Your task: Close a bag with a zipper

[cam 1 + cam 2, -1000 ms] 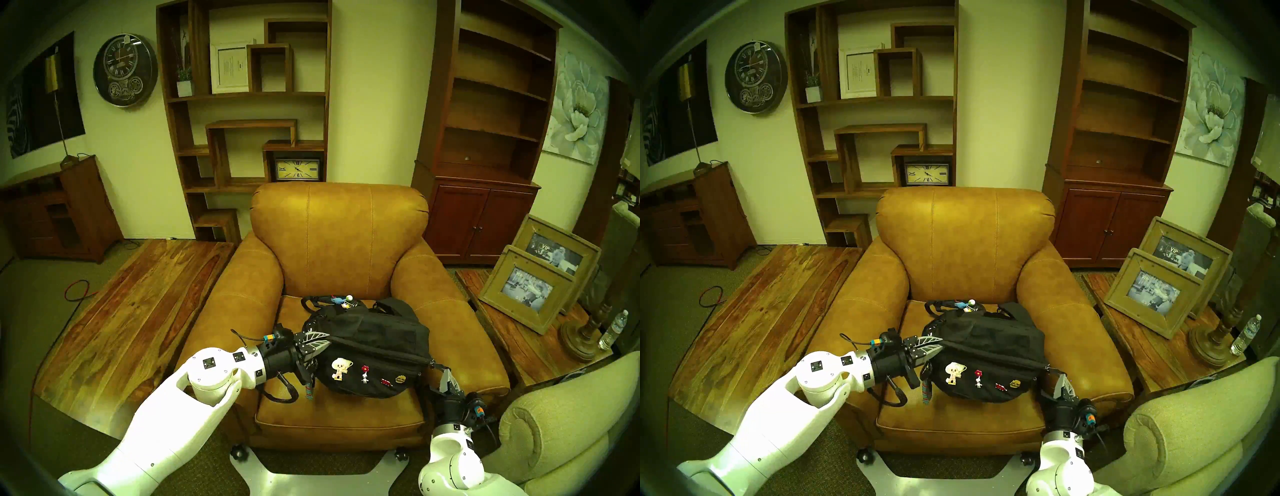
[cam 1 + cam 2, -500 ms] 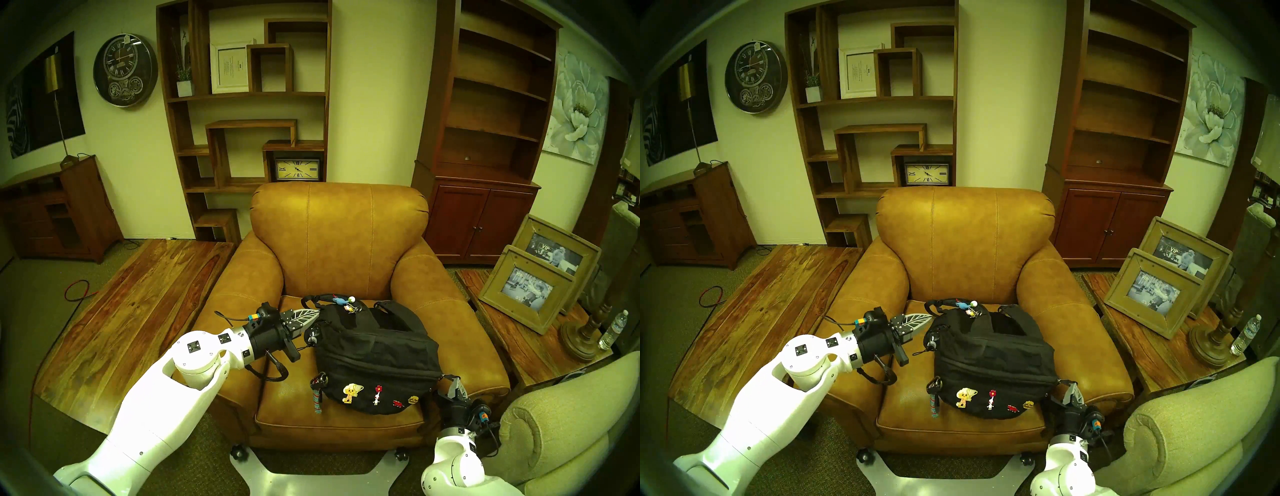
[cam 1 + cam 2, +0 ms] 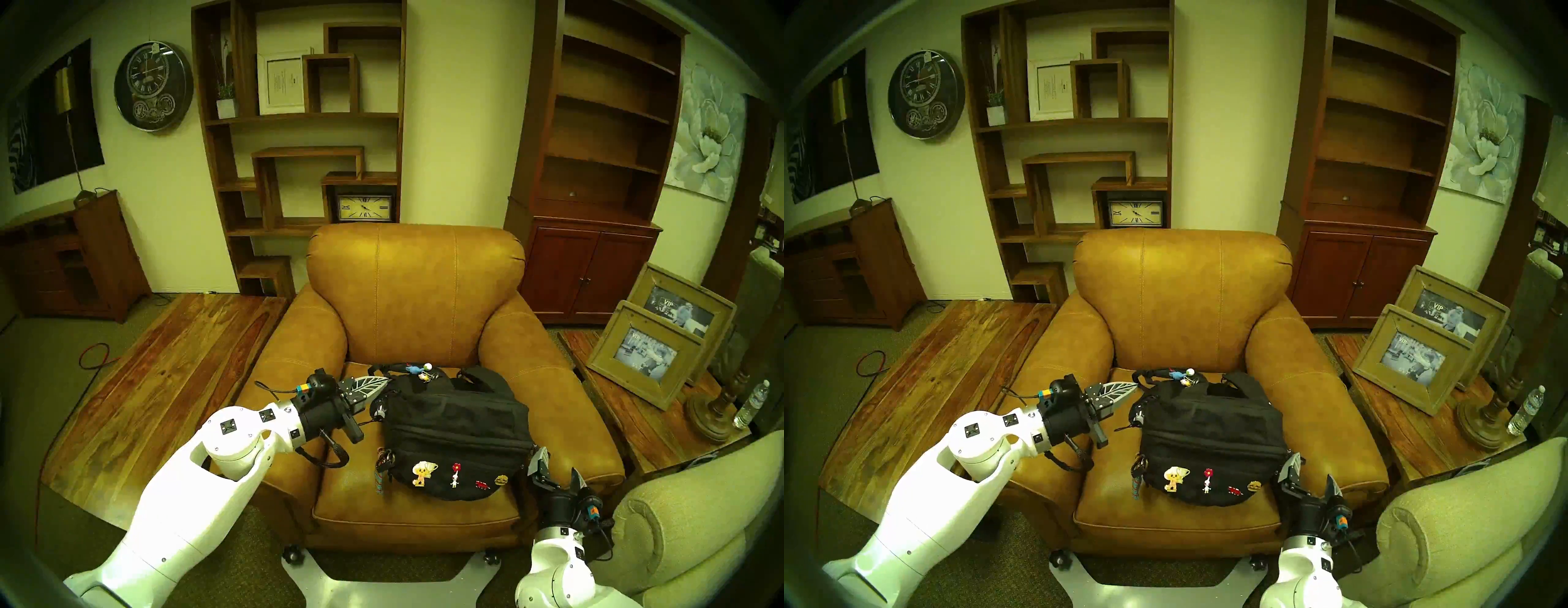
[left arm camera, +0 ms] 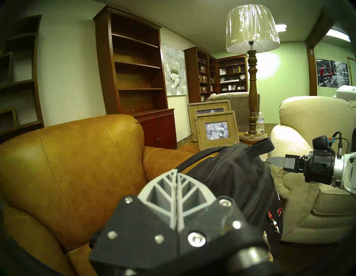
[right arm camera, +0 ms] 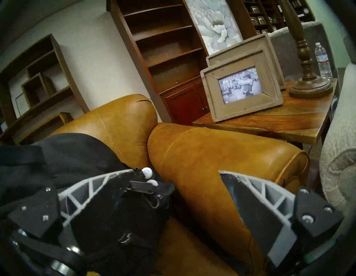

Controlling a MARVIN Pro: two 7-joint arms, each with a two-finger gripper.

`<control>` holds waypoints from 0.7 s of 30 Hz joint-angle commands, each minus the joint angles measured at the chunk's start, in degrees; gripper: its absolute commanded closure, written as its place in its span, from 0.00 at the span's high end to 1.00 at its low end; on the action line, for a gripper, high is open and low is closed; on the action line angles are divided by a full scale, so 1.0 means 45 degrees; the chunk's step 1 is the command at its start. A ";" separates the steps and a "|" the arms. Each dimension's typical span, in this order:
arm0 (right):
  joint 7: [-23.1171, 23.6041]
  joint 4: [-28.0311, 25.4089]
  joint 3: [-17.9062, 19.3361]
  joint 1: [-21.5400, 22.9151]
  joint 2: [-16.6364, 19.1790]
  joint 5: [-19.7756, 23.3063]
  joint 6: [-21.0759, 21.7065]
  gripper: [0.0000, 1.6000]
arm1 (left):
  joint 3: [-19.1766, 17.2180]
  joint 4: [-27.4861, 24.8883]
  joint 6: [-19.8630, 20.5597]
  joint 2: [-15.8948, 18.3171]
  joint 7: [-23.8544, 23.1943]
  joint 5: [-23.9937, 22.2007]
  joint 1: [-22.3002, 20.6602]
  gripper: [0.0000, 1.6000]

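— Two grippers are seen; how are they set?

— The left gripper point(image 3: 375, 384) is pressed fully closed, nothing between its fingers, and is found left of centre in the head view, just beside the left end of the bag point(image 3: 456, 429) but apart from it. The right gripper point(image 3: 558, 469) is spread wide at the lower right, with one finger point(image 3: 538, 460) close against the bag's right end; whether fabric is touched there cannot be told. Nothing is gripped by it.

— And where is the bag placed?

— It is laid on the seat cushion of the tan leather armchair point(image 3: 415, 288), in the lower middle of the frame. Its enamel pins point(image 3: 456, 473) are turned toward the camera, and a striped keychain point(image 3: 379, 477) is hung at its lower left corner. The zipper point(image 3: 458, 435) is run across the bag above the pins as a dark seam; whether it is fully drawn shut cannot be told.
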 commanded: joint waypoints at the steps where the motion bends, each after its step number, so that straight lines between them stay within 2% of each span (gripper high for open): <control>1: -0.0491 -0.1696 -0.0173 -0.1684 0.0475 -0.1803 -0.0064 1.00 | -0.0540 -0.0883 -0.0244 0.0245 -0.0093 -0.0623 0.0908 0.13; 3: -0.0400 -0.1503 -0.0374 -0.1481 0.0554 -0.1996 -0.0184 1.00 | -0.0629 -0.0980 -0.0289 0.0275 -0.0114 -0.0741 0.1097 0.13; 4: -0.0632 -0.2188 -0.0212 -0.2140 0.0622 -0.2471 -0.0060 1.00 | -0.0783 -0.1193 -0.0340 0.0371 -0.0155 -0.0863 0.1390 0.15; 6: -0.0516 -0.1947 -0.0413 -0.1889 0.0734 -0.2685 -0.0166 1.00 | -0.0876 -0.1291 -0.0376 0.0361 -0.0136 -0.0979 0.1585 0.15; 7: -0.0759 -0.2844 -0.0226 -0.2591 0.0886 -0.2982 0.0075 1.00 | -0.1004 -0.1468 -0.0419 0.0421 -0.0170 -0.1089 0.1827 0.18; 9: -0.0629 -0.2671 -0.0402 -0.2595 0.1043 -0.3570 -0.0071 1.00 | -0.1208 -0.1650 -0.0502 0.0481 -0.0185 -0.1259 0.2239 0.22; 10: -0.0721 -0.3001 -0.0334 -0.2876 0.1113 -0.3731 0.0013 1.00 | -0.1285 -0.1737 -0.0530 0.0506 -0.0198 -0.1318 0.2380 0.22; 11: -0.0348 -0.2974 -0.0554 -0.2806 0.1477 -0.3970 0.0094 1.00 | -0.1375 -0.1743 -0.0503 0.0473 -0.0142 -0.1431 0.2531 0.22; 12: -0.0490 -0.3639 -0.0448 -0.3289 0.1624 -0.4157 0.0250 1.00 | -0.1494 -0.1875 -0.0549 0.0520 -0.0163 -0.1513 0.2748 0.27; 13: -0.0535 -0.3116 -0.0631 -0.2866 0.1601 -0.4401 0.0092 1.00 | -0.1426 -0.1807 -0.0551 0.0578 -0.0214 -0.1592 0.2584 0.27; 14: -0.0227 -0.3547 -0.0631 -0.3292 0.1973 -0.4546 0.0397 1.00 | -0.1634 -0.1954 -0.0598 0.0495 -0.0058 -0.1624 0.3020 0.27; 16: -0.0340 -0.4033 -0.0537 -0.3755 0.2219 -0.4914 0.0585 1.00 | -0.1846 -0.2212 -0.0694 0.0537 -0.0062 -0.1789 0.3488 0.30; 18: -0.0214 -0.3979 -0.0619 -0.3660 0.2342 -0.5034 0.0694 1.00 | -0.1790 -0.2163 -0.0676 0.0488 0.0026 -0.1857 0.3402 0.30; 19: -0.0234 -0.4368 -0.0500 -0.4015 0.2569 -0.5350 0.0960 1.00 | -0.1931 -0.2429 -0.0767 0.0506 0.0061 -0.2007 0.3775 0.42; 20: -0.0105 -0.4483 -0.0554 -0.3975 0.2673 -0.5577 0.1109 1.00 | -0.2071 -0.2561 -0.0789 0.0394 0.0306 -0.2052 0.4005 0.42; 21: -0.0101 -0.4630 -0.0552 -0.4040 0.2714 -0.5690 0.1212 1.00 | -0.2149 -0.2731 -0.0831 0.0402 0.0332 -0.2103 0.4230 0.49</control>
